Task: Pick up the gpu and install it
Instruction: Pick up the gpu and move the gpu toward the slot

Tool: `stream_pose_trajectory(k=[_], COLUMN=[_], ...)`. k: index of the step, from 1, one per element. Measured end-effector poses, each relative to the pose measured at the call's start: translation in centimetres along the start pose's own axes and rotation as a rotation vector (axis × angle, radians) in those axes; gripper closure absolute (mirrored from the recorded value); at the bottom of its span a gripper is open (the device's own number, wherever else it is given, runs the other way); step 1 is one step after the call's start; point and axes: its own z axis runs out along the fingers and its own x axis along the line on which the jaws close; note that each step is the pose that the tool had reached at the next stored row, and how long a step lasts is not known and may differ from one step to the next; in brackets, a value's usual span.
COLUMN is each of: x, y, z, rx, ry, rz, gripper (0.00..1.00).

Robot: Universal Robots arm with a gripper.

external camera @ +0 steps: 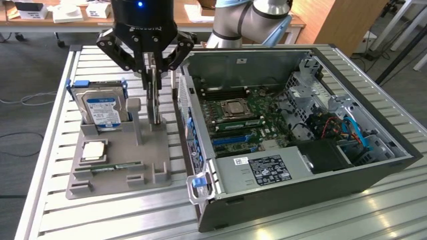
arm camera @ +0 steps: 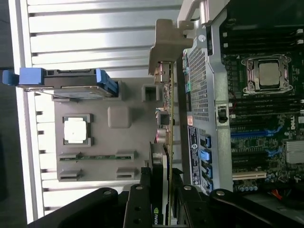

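The gpu [external camera: 155, 102] stands on edge in a slot of the grey parts holder [external camera: 113, 182], just beside the open computer case [external camera: 373, 175]. My gripper [external camera: 155, 67] hangs straight above it, fingers drawn in and shut on the card's upper edge. In the wrist view the gpu [arm camera: 167, 142] shows edge-on, its pale metal bracket [arm camera: 164, 45] at the far end, and my gripper [arm camera: 164, 202] has one dark finger [arm camera: 142, 202] on each side of it. The card's lower edge is still at the holder. The motherboard [external camera: 233, 117] lies exposed inside the case.
On the holder are a silver hard drive with a blue label [external camera: 103, 107], a square CPU [external camera: 93, 150] and a narrow green memory stick [external camera: 110, 167]. The case's side wall [external camera: 190, 135] rises close beside the card. Everything rests on a slatted metal table [external camera: 53, 150].
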Motion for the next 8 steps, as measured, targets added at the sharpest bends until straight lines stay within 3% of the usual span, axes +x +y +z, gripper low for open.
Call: stream_pose_trajectory(k=[4, 8], x=[0.0, -0.1], y=[0.03, 0.12], z=[-0.67, -2.17], rx=[-0.0013, -0.0012], ry=[-0.0001, -0.0001], rz=[0.0, 0.0], gripper=[0.73, 0.73])
